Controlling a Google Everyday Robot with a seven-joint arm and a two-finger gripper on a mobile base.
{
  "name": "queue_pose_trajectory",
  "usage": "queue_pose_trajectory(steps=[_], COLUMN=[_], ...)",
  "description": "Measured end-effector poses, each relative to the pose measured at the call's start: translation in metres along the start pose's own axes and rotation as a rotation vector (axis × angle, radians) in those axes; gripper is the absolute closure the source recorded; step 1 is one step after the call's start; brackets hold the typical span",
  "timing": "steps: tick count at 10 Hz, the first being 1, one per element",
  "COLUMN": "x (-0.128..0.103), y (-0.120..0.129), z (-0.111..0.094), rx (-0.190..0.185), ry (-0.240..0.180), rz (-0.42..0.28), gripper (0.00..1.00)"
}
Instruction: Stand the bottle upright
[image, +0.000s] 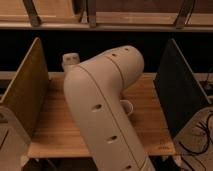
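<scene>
My arm (102, 107) folds across the bench (52, 135), elbow raised to the right; the end effector (70, 59) pokes up at its far-left end, closed together. I cannot find the bottle; it is hidden.

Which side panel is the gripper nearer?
The light wooden panel, not the dark panel opposite: the gripper shows above the arm at the table's back edge, close to it.
</scene>
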Motion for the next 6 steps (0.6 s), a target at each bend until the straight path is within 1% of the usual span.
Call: queue_pose_trajectory(steps=[2,6], x=[0.0004,-0.0008], y=[-0.0043,-0.002], z=[-0.0003,-0.0005], rx=[0.008,0.005], ry=[-0.001,-0.002], rz=[-0.005,-0.006], gripper=[1.0,1.0])
